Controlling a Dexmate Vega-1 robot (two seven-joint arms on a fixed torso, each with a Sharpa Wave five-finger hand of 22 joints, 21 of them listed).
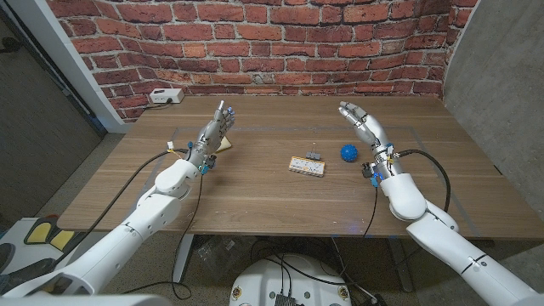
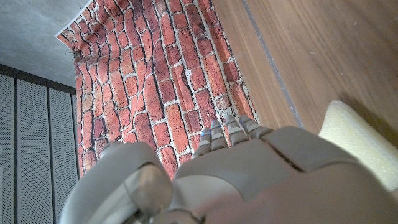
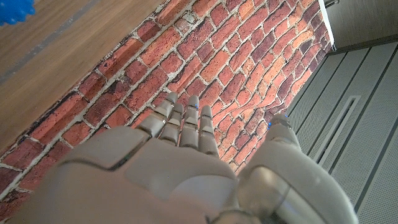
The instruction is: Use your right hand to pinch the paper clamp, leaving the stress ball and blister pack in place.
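Paper clamp, small, dark metal [image 1: 315, 155]: sits at the centre of the head view on the brown wooden bench [image 1: 255, 204], touching the upper edge of the blister pack; no hand is on it.

Left robot hand, grey with pale fingers [image 1: 215, 129]: left of centre in the head view, raised above the bench, fingers spread and pointing up toward the wall, holding nothing. In the left wrist view its palm side takes up the lower frame.

Pale yellow rectangular block, sponge-like [image 2: 357, 149]: right edge of the left wrist view, lying on the bench just beside the left robot hand.

Blister pack, flat, rectangular, with rows of small tablets [image 1: 306, 166]: centre of the head view, lying flat.

Stress ball, blue, spiky, round [image 1: 348, 153]: just right of centre, near the pack but apart from it; also at the top left corner of the right wrist view [image 3: 15, 9].

Right robot hand, same build [image 1: 363, 125]: right of centre, above the ball in the frame, fingers apart, nothing held.

White power strip [image 1: 165, 96]: upper left, at the bench's far edge against the red brick wall [image 1: 297, 42].
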